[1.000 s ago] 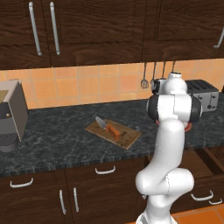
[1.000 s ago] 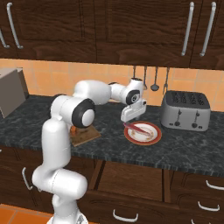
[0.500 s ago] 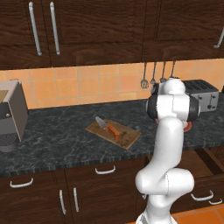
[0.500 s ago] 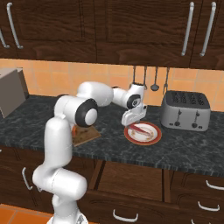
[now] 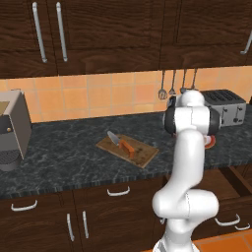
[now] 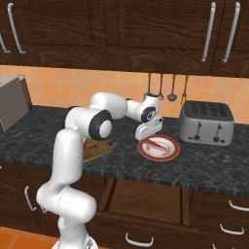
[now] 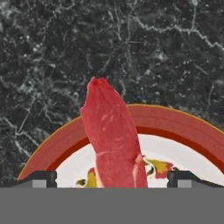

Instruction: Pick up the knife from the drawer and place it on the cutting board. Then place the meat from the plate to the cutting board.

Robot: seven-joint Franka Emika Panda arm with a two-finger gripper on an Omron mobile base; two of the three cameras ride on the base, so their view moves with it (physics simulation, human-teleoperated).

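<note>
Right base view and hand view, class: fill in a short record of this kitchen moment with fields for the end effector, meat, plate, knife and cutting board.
End effector: open, just above the plate, fingertips either side of the meat
Meat: reddish-pink raw slab, on the plate, one end past the rim
Plate: round, white, red rim, on the dark counter
Knife: grey blade, orange-red handle, on the board
Cutting board: flat mottled brown wood
</note>
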